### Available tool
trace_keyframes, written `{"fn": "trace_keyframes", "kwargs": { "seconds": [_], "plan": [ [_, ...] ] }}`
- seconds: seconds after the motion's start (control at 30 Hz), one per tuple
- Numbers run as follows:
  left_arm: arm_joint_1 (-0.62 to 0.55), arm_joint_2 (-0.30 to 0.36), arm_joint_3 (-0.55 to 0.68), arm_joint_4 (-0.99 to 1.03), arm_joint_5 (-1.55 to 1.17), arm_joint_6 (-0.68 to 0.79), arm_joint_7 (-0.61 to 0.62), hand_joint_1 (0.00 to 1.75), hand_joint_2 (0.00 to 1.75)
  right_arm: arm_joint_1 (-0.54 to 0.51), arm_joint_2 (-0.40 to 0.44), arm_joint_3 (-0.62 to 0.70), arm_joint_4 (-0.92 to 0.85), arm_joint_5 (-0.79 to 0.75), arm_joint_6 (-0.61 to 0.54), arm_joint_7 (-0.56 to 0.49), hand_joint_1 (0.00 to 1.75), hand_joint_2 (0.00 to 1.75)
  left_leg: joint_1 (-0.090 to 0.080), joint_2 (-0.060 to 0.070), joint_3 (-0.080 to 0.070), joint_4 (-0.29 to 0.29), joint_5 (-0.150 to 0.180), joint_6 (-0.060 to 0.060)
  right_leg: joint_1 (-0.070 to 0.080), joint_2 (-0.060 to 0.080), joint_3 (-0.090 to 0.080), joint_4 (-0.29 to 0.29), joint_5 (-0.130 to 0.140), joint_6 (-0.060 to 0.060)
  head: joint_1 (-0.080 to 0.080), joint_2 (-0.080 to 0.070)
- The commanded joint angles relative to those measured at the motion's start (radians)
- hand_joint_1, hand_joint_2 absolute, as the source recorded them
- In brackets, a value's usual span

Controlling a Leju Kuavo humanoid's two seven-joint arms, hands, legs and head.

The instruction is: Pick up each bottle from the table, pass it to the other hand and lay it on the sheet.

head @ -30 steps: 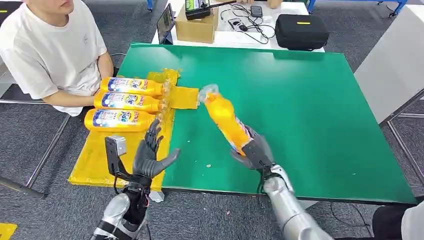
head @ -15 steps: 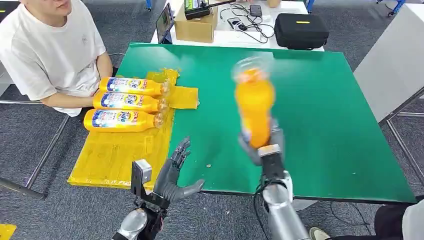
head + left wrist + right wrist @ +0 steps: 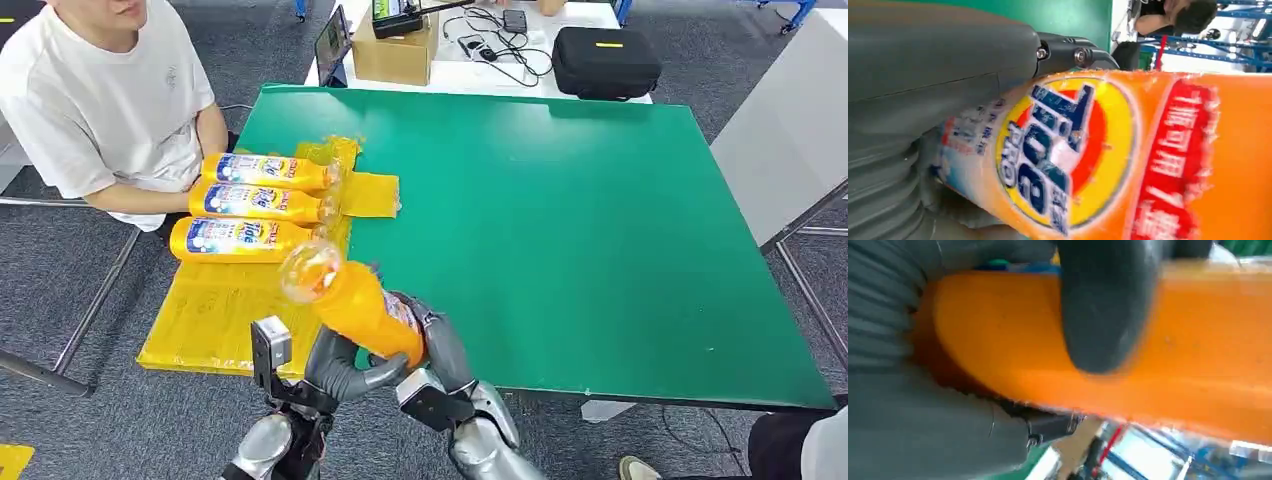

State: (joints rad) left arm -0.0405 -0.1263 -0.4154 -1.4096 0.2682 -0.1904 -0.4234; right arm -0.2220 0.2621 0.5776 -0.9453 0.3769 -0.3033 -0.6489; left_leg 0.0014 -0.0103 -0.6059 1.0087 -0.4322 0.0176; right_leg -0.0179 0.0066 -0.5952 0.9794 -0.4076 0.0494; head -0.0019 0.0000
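Carpet [image 3: 120, 420] of grey covers the floor around the green bench [image 3: 600, 230], behind which a white table [image 3: 470, 60] carries a cardboard box [image 3: 393, 50], cables and a black case [image 3: 605, 62], while a seated person in a white shirt [image 3: 95, 105] leans at the far left corner. A yellow sheet [image 3: 220, 310] hangs over the bench's left edge with three bottles lying on it [image 3: 250, 205], caps toward the green. Near the front edge the right robot hand [image 3: 440, 345] is clamped on an orange bottle [image 3: 355, 300] tilted up-left, and the left robot hand [image 3: 340, 368] cups it from below, its grip unclear.
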Motion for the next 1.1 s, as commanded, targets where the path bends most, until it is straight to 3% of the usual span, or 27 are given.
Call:
{"fn": "trace_keyframes", "kwargs": {
  "seconds": [0.03,0.33,0.37,0.4,0.47,0.5,0.53,0.57,0.83,1.0,1.1],
  "plan": [
    [-0.025,-0.009,0.009,-0.005,0.047,0.014,0.008,0.00,1.75,-0.036,-0.005,0.095,0.110,0.000,0.021,0.010,1.75,1.75,0.001,0.001,0.003,0.000,-0.001,-0.001,0.001,-0.001,0.004,-0.001,-0.001,-0.002,0.000,0.000],
    [-0.010,-0.006,0.005,-0.055,0.145,-0.015,0.041,0.00,1.75,-0.060,-0.001,0.143,0.216,-0.007,0.062,0.036,1.75,1.75,0.002,0.000,0.005,0.000,-0.002,-0.001,0.002,-0.002,0.005,-0.001,-0.002,-0.002,0.000,0.000],
    [-0.012,-0.006,0.003,-0.046,0.148,-0.015,0.043,0.47,1.75,-0.062,0.000,0.146,0.220,-0.008,0.068,0.036,1.75,1.75,0.001,0.000,0.006,0.000,-0.002,-0.001,0.002,-0.003,0.006,-0.001,-0.002,-0.003,0.000,0.000],
    [-0.014,-0.014,0.004,-0.026,0.171,-0.014,0.062,1.75,1.75,-0.064,0.002,0.145,0.225,-0.016,0.067,0.037,1.75,1.75,0.001,-0.001,0.004,0.000,-0.001,-0.001,0.002,-0.003,0.005,-0.001,-0.002,-0.002,0.000,0.000],
    [-0.020,-0.017,-0.005,-0.005,0.168,0.001,0.076,1.75,1.75,-0.059,0.005,0.131,0.212,-0.021,0.024,0.032,1.75,1.75,0.002,0.000,0.007,0.000,-0.003,-0.001,0.003,-0.003,0.008,-0.001,-0.003,-0.003,0.000,0.000],
    [-0.022,-0.018,-0.012,0.003,0.165,0.006,0.075,1.75,1.75,-0.053,0.012,0.117,0.200,-0.036,0.005,0.028,0.28,1.75,0.001,-0.001,0.003,0.000,-0.001,-0.001,0.001,-0.003,0.004,-0.001,-0.001,-0.002,0.000,0.000],
    [-0.022,-0.019,-0.013,0.006,0.165,0.006,0.075,1.75,1.75,-0.049,0.014,0.110,0.191,-0.043,-0.004,0.024,0.00,1.75,0.001,-0.002,0.005,0.000,-0.001,-0.001,0.002,-0.004,0.006,-0.001,-0.002,-0.002,0.000,0.000],
    [-0.021,-0.021,-0.013,0.009,0.167,0.010,0.075,1.75,1.75,-0.046,0.015,0.099,0.178,-0.048,-0.030,0.018,0.00,0.00,0.001,-0.002,0.004,0.000,-0.001,-0.001,0.001,-0.003,0.004,-0.001,-0.002,-0.002,0.000,0.000],
    [-0.030,-0.026,0.004,0.021,0.166,0.072,0.092,1.75,1.75,-0.031,0.017,0.068,0.138,-0.088,-0.092,-0.008,0.00,0.00,0.000,-0.001,0.002,-0.001,0.000,-0.001,0.001,-0.002,0.002,-0.001,-0.001,-0.001,0.000,0.000],
    [-0.152,0.024,0.068,0.128,0.051,0.321,0.136,1.75,1.75,-0.018,0.000,0.056,0.121,-0.135,-0.135,-0.017,0.00,0.00,0.001,-0.002,0.005,-0.001,0.000,-0.001,0.002,-0.004,0.005,-0.001,-0.001,-0.003,0.000,0.000],
    [-0.252,0.074,0.072,0.254,-0.165,0.525,0.200,1.75,1.75,-0.007,-0.001,0.036,0.115,-0.149,-0.191,-0.041,0.00,0.00,0.001,-0.004,0.005,-0.002,0.001,-0.002,0.002,-0.005,0.005,-0.002,-0.001,-0.003,0.000,0.000]
  ]
}}
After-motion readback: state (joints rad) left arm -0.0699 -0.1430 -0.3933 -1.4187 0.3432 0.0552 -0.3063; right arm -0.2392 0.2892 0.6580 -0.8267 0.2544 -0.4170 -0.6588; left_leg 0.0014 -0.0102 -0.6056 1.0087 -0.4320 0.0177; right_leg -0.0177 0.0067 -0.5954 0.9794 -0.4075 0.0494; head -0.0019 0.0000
